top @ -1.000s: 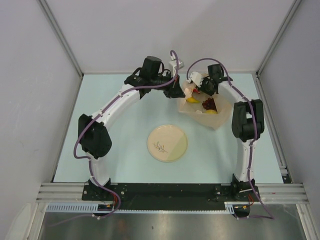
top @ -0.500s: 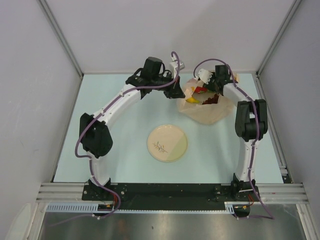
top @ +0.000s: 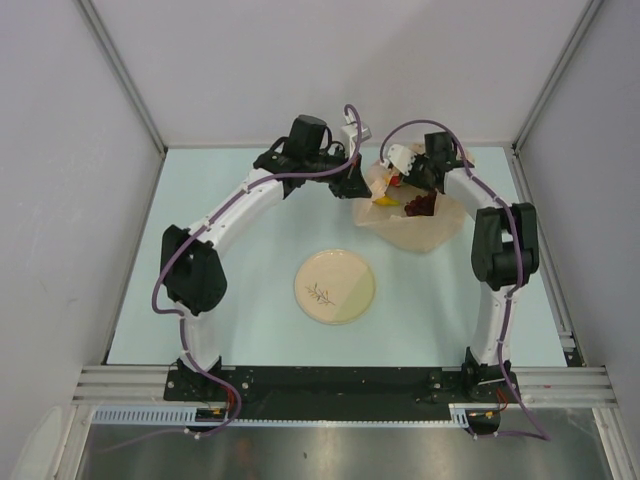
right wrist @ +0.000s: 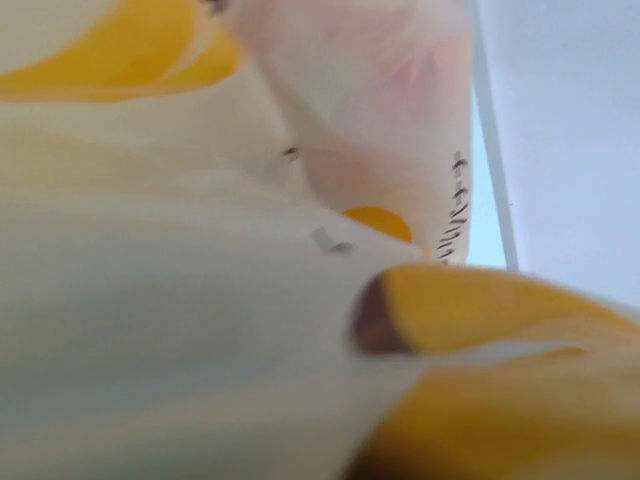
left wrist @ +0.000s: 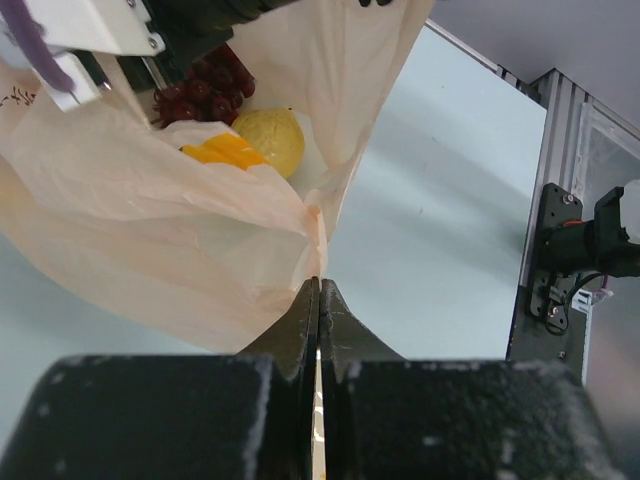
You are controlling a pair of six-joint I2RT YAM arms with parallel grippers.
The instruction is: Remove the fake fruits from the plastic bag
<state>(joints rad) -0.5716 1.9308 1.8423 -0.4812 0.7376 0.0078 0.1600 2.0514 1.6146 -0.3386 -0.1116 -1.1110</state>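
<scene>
The pale orange plastic bag (top: 425, 228) lies at the back right, its mouth held up. My left gripper (left wrist: 318, 285) is shut on the bag's edge (left wrist: 300, 215) and also shows in the top view (top: 360, 186). Inside the bag I see a yellow lemon (left wrist: 270, 140), a yellow banana (left wrist: 222, 153) and dark grapes (left wrist: 200, 90). My right gripper (top: 402, 172) reaches into the bag's mouth beside something red (top: 398, 182). In the right wrist view a blurred banana (right wrist: 500, 300) and bag film (right wrist: 380, 120) fill the frame and hide the fingers.
A round cream plate (top: 334, 286) with a leaf sprig stands mid-table, in front of both grippers. The back wall and the right frame rail are close behind and beside the bag.
The right gripper has barely moved at the bag's mouth. The bag has bunched up toward the back. The left gripper has kept its hold.
</scene>
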